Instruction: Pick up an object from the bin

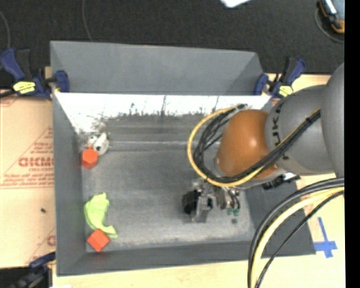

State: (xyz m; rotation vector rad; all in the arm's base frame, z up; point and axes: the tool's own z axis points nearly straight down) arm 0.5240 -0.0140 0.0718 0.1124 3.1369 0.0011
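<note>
My gripper [205, 206] is low over the bin floor at the right, just under the arm's orange dome. A small dark shape sits at its left side; I cannot tell whether it is a loose thing or part of the gripper. The nearest loose things lie far to its left: a lime green soft shape [96, 213] with an orange cube [98, 240] touching its lower end in the front left corner.
Further back along the left wall lie a small orange block [89, 158] and a white and grey piece [98, 141] just behind it. The arm and its yellow and black cables cover the bin's right side.
</note>
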